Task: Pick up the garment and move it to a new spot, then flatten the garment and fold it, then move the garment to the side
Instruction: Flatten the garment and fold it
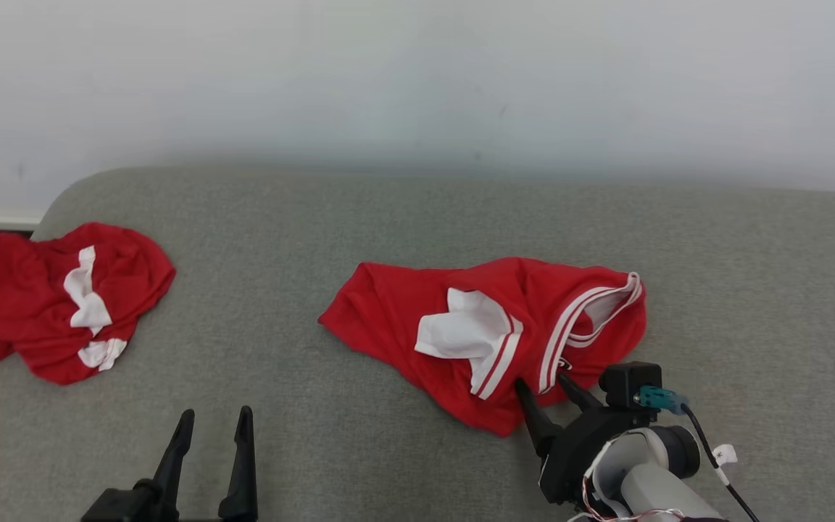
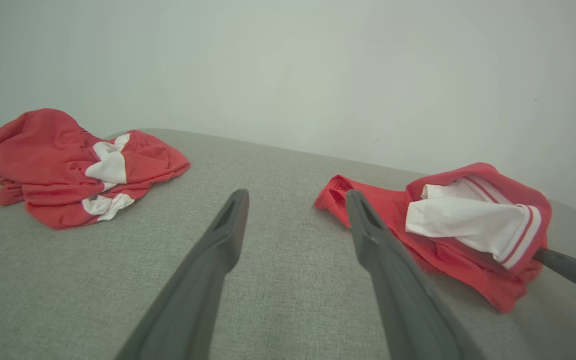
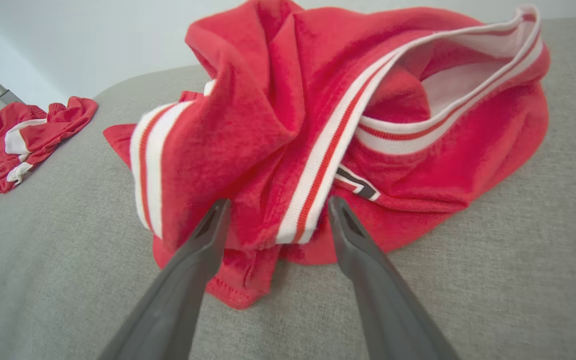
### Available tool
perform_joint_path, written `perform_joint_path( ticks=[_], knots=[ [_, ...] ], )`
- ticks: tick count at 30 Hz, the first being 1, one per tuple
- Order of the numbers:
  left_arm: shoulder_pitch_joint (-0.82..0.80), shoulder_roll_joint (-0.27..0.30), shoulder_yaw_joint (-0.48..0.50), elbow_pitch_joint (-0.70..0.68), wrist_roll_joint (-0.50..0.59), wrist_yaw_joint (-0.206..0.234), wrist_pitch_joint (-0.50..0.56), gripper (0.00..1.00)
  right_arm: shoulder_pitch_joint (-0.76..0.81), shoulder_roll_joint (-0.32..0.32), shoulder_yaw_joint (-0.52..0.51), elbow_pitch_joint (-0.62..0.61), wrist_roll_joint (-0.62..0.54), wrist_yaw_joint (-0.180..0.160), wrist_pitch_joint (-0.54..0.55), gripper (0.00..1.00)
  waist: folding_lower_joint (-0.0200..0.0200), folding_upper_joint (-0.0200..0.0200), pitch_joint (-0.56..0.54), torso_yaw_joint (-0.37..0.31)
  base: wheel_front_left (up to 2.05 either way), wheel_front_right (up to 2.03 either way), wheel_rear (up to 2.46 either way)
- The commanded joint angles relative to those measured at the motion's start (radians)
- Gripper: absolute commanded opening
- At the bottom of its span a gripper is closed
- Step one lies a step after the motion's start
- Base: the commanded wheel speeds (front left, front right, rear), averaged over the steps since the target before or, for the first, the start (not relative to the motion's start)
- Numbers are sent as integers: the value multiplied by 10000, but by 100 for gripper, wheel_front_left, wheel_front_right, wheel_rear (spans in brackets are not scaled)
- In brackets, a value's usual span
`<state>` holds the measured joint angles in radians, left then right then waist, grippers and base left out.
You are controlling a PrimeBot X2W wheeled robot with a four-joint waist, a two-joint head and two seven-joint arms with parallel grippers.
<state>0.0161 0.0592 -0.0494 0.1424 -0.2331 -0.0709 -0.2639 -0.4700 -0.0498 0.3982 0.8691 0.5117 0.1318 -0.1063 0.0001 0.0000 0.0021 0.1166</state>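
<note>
Garment check: the crumpled red fabric garment with white striped trim [image 1: 490, 326] lies bunched on the grey fabric cushion [image 1: 388, 457], right of centre. We see our right gripper [image 1: 541, 380] at its near edge, jaws spread wide. A fold of the striped hem sits between the fingers [image 3: 363, 260], nothing pinched. Our left gripper [image 1: 216, 413] is over bare cushion to the left, jaws also wide, empty. A second crumpled red-and-white garment [image 1: 48, 304] lies well apart at the cushion's left edge.

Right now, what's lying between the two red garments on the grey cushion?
Nothing lies there. In the head view, only bare grey cushion separates the left garment from the right garment.
</note>
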Motion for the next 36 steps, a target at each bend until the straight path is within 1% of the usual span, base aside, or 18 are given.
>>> perform_joint_path(
  ticks=[1, 5, 6, 7, 9, 10, 11, 14, 17, 18, 21, 26, 31, 36],
  knots=[
    [-167, -21, -11, 1, 61, -56, -9, 100, -216, -9, 190, 238, 148, -21, -197, 100, -1, 0, 322, 347, 0, 0, 0],
    [-268, -40, 19, 37, 81, -86, -9, 100, -563, -9, 606, 785, 604, -21, -364, 100, -1, 0, 393, 454, 0, 0, 0],
    [-290, -44, 23, 53, 89, -107, -9, 100, -651, -9, 696, 912, 709, -21, -422, 93, -1, 0, 393, 476, 0, 0, 0],
    [-292, -48, 21, 72, 105, -127, -9, 100, -718, -9, 773, 1027, 832, -21, -464, 83, -1, 0, 383, 493, 0, 0, 0],
    [-293, -51, 29, 114, 123, -165, -9, 100, -819, -9, 983, 1198, 1074, -21, -516, 29, -1, 0, 366, 515, 0, 0, 0],
    [-296, -52, 31, 128, 136, -157, -9, 100, -896, -9, 1098, 1255, 1176, -21, -548, 11, -1, 0, 365, 518, 0, 0, 0],
    [-305, -56, 41, 142, 136, -162, -9, 100, -977, -9, 1231, 1278, 1268, -21, -581, 0, -1, 0, 367, 518, 0, 0, 0],
    [-286, -55, 103, 178, 150, -181, -9, 100, -1246, -9, 1625, 1240, 1420, -21, -864, 0, -1, 0, 333, 458, 0, 0, 0],
    [-206, -62, 195, 207, 161, -181, -9, 100, -1568, -9, 2047, 908, 1561, -21, -1127, 0, -1, 0, 247, 318, 0, 0, 0],
    [-206, -62, 195, 207, 161, -181, -9, 100, -1568, -9, 2047, 908, 1561, -21, -1127, 0, -1, 0, 247, 318, 0, 0, 0],
    [-155, -65, 306, 228, 151, -188, -9, 100, -2081, -9, 2495, 445, 1750, -21, -1180, 0, -1, 0, 176, 166, 0, 0, 0],
    [-343, -75, 430, 173, 104, -229, -9, 100, -3512, -6, 3308, -274, 2040, -21, -983, 0, -1, 0, 241, -21, 0, 0, 0],
    [-452, -80, 391, 248, 102, -254, -9, 100, -5279, 9, 3926, -847, 2506, -21, -1037, 0, -1, 0, 240, 12, 0, 0, 0],
    [-461, -87, 378, 275, 30, -284, -9, 100, -6751, -3, 4392, -1301, 2686, -21, -1428, 0, -1, 0, 259, 89, 0, 0, 0]
  ],
)
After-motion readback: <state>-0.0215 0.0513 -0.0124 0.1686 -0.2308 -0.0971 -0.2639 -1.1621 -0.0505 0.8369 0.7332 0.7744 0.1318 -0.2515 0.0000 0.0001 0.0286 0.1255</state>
